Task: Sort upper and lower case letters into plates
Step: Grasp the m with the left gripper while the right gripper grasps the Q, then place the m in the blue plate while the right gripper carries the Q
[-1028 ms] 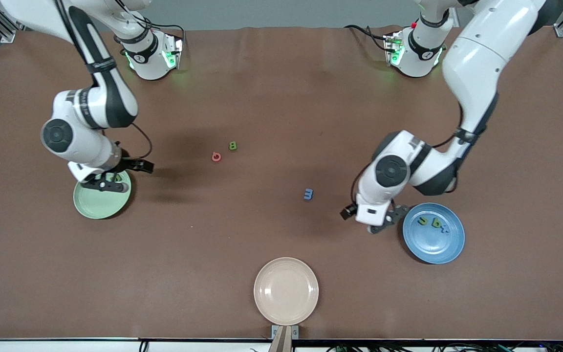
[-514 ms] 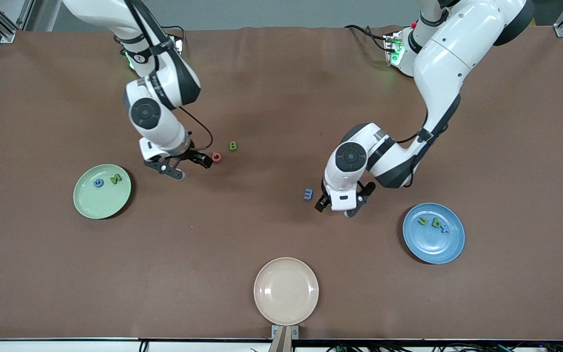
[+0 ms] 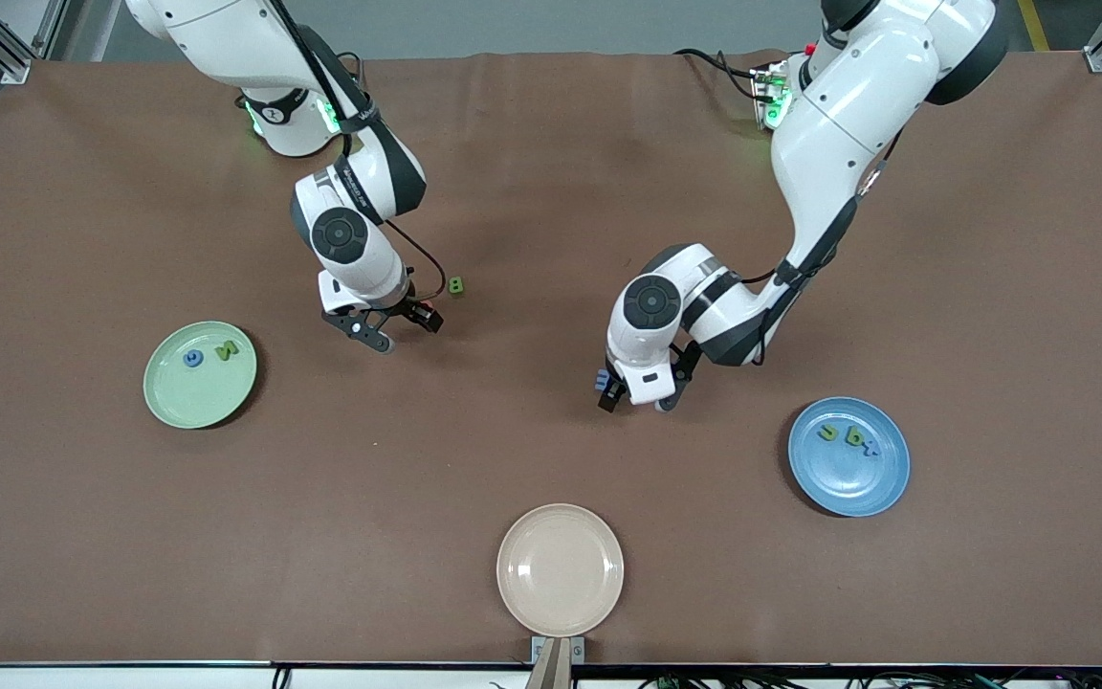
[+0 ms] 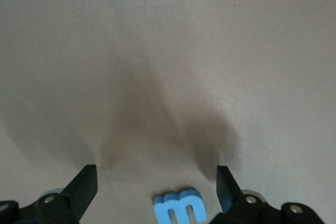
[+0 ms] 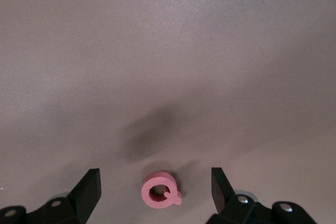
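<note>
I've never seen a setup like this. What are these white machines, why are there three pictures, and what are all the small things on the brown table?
They are two robot arms, each ending in a two-finger gripper. The big picture looks down from a high camera facing them; the other two come from cameras on each arm's wrist, looking past the fingers.

On the table lie small foam letters and three plates. The green plate holds two letters, the blue plate holds three or so, and the cream plate holds none.

Nothing is held. The left gripper is open over a blue letter. The right gripper is open over a pink letter. A green letter lies loose beside the right gripper.
</note>
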Motion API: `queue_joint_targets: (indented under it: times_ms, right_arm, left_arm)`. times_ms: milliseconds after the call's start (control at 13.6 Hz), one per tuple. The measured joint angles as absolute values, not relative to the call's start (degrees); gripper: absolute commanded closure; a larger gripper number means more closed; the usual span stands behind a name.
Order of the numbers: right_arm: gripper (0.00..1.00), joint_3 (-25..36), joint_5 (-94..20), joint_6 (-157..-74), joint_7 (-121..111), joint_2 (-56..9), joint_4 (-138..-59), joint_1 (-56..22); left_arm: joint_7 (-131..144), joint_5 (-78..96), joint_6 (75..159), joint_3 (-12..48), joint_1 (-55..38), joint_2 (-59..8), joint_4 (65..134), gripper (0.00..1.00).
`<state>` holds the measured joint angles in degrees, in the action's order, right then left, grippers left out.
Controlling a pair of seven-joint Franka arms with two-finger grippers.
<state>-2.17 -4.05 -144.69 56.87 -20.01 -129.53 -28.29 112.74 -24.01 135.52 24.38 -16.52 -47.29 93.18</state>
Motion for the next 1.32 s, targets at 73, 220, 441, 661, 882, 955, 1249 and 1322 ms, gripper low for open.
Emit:
queue_joint_targets:
  times_ms: [73, 220, 441, 661, 882, 955, 1249, 1322]
  right_arm:
    - [0.2, -2.2, -4.1, -144.7, 57.1, -20.1, -129.6, -28.4]
    - [0.24, -2.2, -4.1, -144.5, 57.9, -20.2, -129.9, -29.1]
    - [0.24, -2.2, -4.1, -144.5, 59.9, -20.8, -130.3, -31.0]
    - [0.29, -2.1, -4.1, -144.5, 60.2, -21.7, -130.3, -31.4]
    - [0.42, -1.8, -4.1, -144.4, 60.2, -21.8, -130.3, -31.4]
    - [0.46, -1.8, -4.1, -144.4, 60.2, -21.8, -130.3, -31.4]
    - [0.56, -1.8, -4.1, -144.3, 60.2, -21.8, -130.3, -31.4]
    - [0.56, -1.8, -4.1, -144.3, 60.2, -21.8, -130.3, -31.5]
  left_arm:
    - [113.8, -24.0, 135.6, 23.8, -17.5, -47.6, 92.5, 0.0]
    - [114.7, -24.0, 135.6, 23.6, -18.2, -48.2, 91.4, 0.0]
    - [114.8, -24.0, 135.6, 23.6, -18.3, -48.3, 91.2, 0.08]
    - [115.0, -24.0, 135.6, 23.6, -19.2, -48.5, 91.2, 0.19]
    - [115.0, -24.0, 135.5, 23.6, -19.4, -48.4, 91.0, 0.5]
    - [115.0, -24.0, 135.5, 23.6, -19.5, -48.4, 90.8, 0.63]
    - [115.0, -24.0, 135.5, 23.6, -19.5, -48.4, 90.1, 0.92]
    - [115.0, -24.0, 135.4, 23.6, -19.5, -48.3, 89.9, 0.95]
